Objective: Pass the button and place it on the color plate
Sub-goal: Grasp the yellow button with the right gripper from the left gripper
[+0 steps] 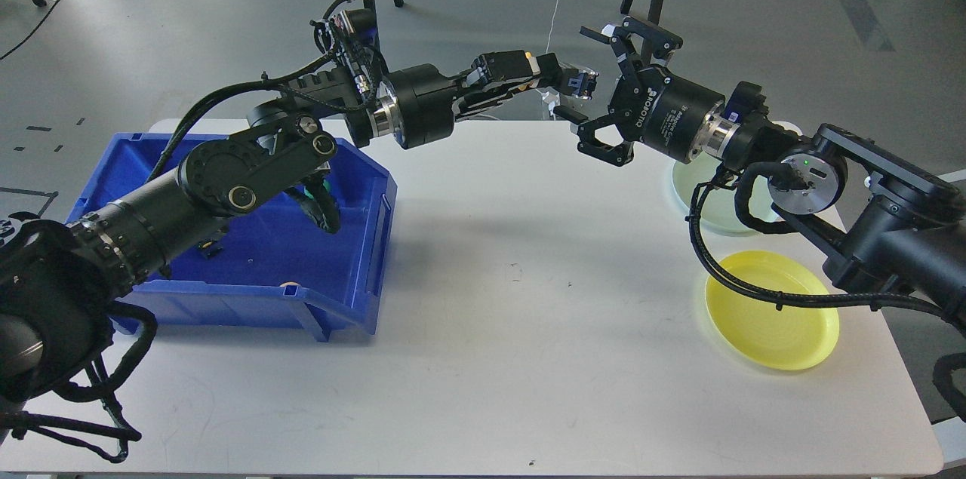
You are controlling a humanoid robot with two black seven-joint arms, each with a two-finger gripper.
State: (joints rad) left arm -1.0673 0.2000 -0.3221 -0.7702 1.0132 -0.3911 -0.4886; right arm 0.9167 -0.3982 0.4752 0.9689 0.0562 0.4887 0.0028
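Observation:
My left gripper reaches out over the table's far edge and is shut on a small blue button. My right gripper is open, facing the left one, with its fingers spread above and below the left fingertips and the button. A yellow plate lies at the right front of the table. A pale green plate lies behind it, partly hidden by my right arm.
A blue bin stands on the left of the white table, under my left arm, with a beige button and a dark piece in it. Stand legs rise behind the table.

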